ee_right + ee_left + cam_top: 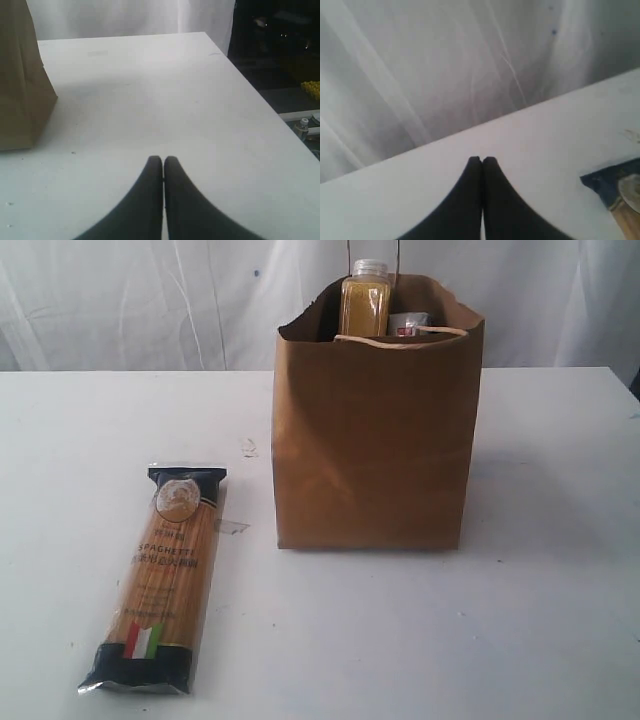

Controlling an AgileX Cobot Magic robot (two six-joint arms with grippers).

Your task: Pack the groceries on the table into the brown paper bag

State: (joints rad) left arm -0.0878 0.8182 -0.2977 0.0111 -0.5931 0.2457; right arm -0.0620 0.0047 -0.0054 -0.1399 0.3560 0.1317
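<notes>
The brown paper bag [375, 445] stands upright at the middle of the table [540, 620]. A yellow-grain bottle [365, 300] with a white cap and a silver-topped can [408, 324] poke out of its mouth. The long spaghetti packet [162, 575] lies flat on the table, left of the bag; its dark end [615, 182] shows in the left wrist view. My left gripper [482, 160] is shut and empty above bare table, apart from the packet. My right gripper [162, 159] is shut and empty, with the bag's side [22, 80] off to one side. Neither gripper shows in the exterior view.
A small scrap of clear tape [232, 528] lies between the packet and the bag. White curtains [150, 300] hang behind the table. The table's right edge [255, 90] drops to a dark floor area with clutter [310, 87].
</notes>
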